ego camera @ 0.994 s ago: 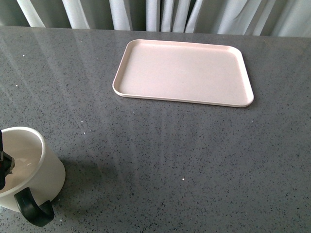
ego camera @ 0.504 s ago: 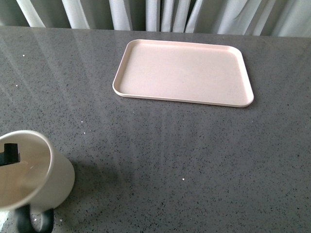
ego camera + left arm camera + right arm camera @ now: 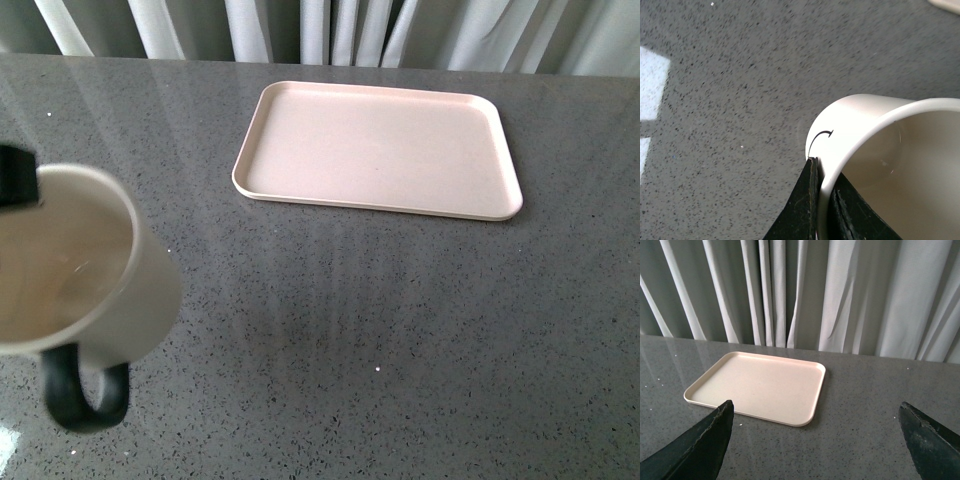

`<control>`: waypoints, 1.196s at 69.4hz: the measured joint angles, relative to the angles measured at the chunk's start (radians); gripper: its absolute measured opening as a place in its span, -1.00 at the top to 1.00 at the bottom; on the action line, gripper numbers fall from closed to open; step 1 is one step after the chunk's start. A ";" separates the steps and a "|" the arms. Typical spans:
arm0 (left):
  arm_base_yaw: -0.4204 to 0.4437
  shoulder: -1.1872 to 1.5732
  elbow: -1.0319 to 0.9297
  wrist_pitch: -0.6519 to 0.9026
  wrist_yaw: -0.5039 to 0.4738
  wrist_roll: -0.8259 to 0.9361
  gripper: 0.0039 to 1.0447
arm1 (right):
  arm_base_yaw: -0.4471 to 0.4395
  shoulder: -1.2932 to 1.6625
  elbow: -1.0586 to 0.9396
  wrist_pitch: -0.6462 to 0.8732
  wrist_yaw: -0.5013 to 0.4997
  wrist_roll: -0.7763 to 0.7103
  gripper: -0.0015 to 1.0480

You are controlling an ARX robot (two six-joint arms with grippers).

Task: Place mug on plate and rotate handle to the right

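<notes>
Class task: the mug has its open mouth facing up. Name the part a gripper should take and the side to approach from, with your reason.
Take the mug by its thin rim wall, from above: the open mouth lets one finger go inside and one outside, as the left gripper shows. That leaves the handle free.

Mug: we see cream-white, with a thin black curved mark on its side.
Handle: glossy black.
Plate: pale pink-beige, plain as far as we can tell.
Bench: dark grey, finely speckled black and white.
Curtain: we note white folds with grey-green shadows.
Left end effector: black.
Right end effector: black.
</notes>
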 joint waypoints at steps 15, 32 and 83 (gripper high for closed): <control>-0.123 0.168 0.198 0.050 -0.036 -0.079 0.96 | 0.000 0.000 0.000 0.000 0.000 0.000 -0.82; -0.175 0.315 0.334 0.082 -0.050 -0.134 0.96 | 0.000 0.000 0.000 0.000 0.001 0.000 -0.82; -0.174 0.443 0.539 -0.245 -0.031 -0.213 0.96 | 0.000 0.000 0.000 0.000 0.000 0.000 -0.82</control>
